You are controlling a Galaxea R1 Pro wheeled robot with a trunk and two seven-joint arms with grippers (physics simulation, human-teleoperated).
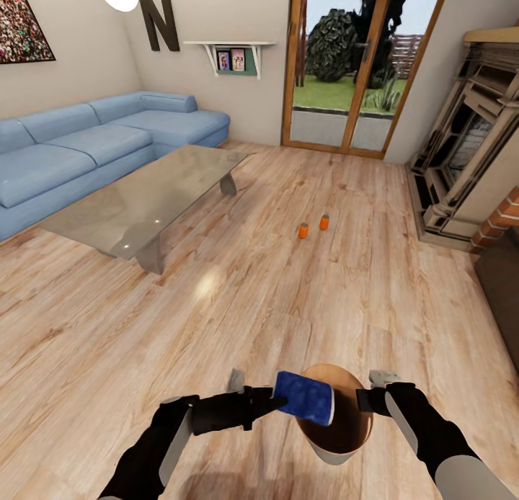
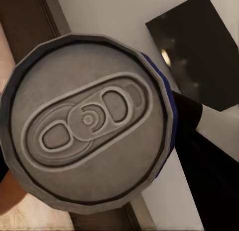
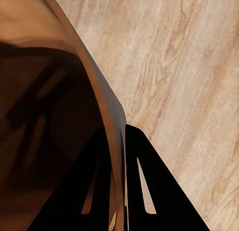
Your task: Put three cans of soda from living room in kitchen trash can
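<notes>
Your left gripper (image 1: 277,398) is pinching a blue grey-topped soda can (image 1: 306,398); your right gripper (image 3: 121,191) is clamping the round brown bin's rim (image 1: 360,442). Centre the can over the opening before releasing.

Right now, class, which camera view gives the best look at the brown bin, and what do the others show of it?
The head view: the brown bin shows with its round rim and inside, the right gripper clamped on its rim. The right wrist view shows the bin's wall between the fingers, and the floor beside it. The left wrist view faces a can's top.

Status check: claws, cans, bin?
Left claw shut on blue can, held over the bin. Right claw pinching bin rim. Two orange cans on floor ahead, path open.
</notes>
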